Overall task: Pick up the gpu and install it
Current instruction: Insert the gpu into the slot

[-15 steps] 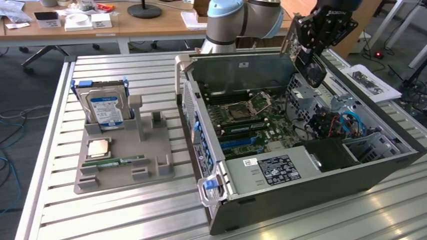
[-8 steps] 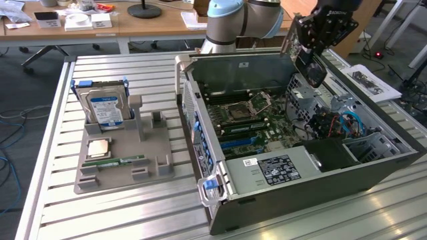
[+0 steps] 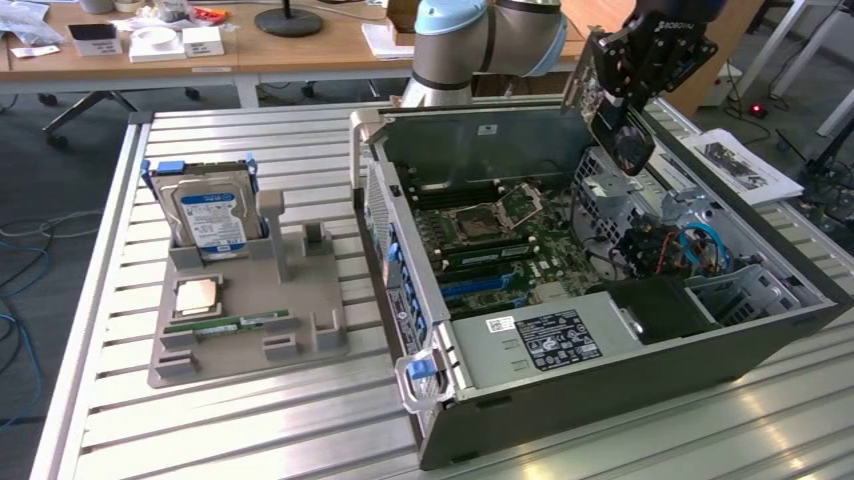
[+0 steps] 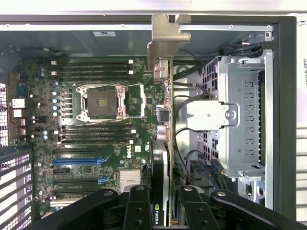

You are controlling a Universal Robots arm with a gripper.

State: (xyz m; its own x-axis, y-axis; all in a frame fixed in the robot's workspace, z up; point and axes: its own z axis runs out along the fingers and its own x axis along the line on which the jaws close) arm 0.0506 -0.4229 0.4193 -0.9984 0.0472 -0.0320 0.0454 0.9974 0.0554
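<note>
the slatted table (image 3: 240, 420) carries the open computer case (image 3: 601, 330), which lies on its side with the motherboard (image 4: 96, 124) facing up. the gpu (image 3: 625, 130) hangs above the case interior, apart from the board. the jaws of the gripper (image 4: 163, 211) pinch it edge-on. step in hand, as judged: carrying the card to its slot. the card appears to lie crosswise to the blue slot (image 4: 76, 161). good practice: hold it upright, align its long edge with the slot, and keep the metal bracket (image 4: 165, 40) off the case wall.
</note>
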